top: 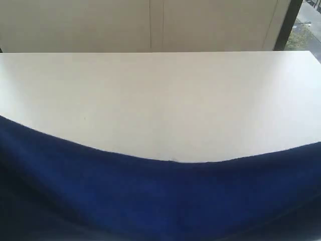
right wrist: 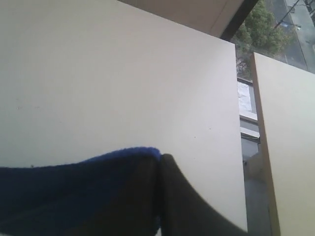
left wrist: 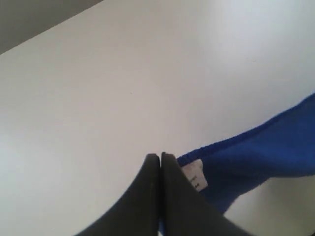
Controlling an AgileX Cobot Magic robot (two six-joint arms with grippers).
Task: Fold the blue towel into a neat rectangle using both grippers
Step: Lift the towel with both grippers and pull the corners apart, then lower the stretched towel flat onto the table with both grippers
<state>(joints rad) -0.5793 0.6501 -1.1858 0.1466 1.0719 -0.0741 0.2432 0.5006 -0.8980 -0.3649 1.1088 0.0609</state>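
Royal-blue fuzzy cloth fills the bottom of your exterior view: the blue towel (top: 160, 201) sags in an arc in front of the white table (top: 160, 100). Your left gripper (left wrist: 160, 158) is clenched on the towel's corner beside the white tag (left wrist: 193, 176). Your right gripper (right wrist: 160, 160) pinches another edge of the towel.

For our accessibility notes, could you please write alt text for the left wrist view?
The left gripper, two narrow black fingers pressed together, pinches the corner of a deep blue fuzzy cloth towel that stretches away over a plain white tabletop. A small white fabric tag sits on the towel's edge right beside the fingertips.
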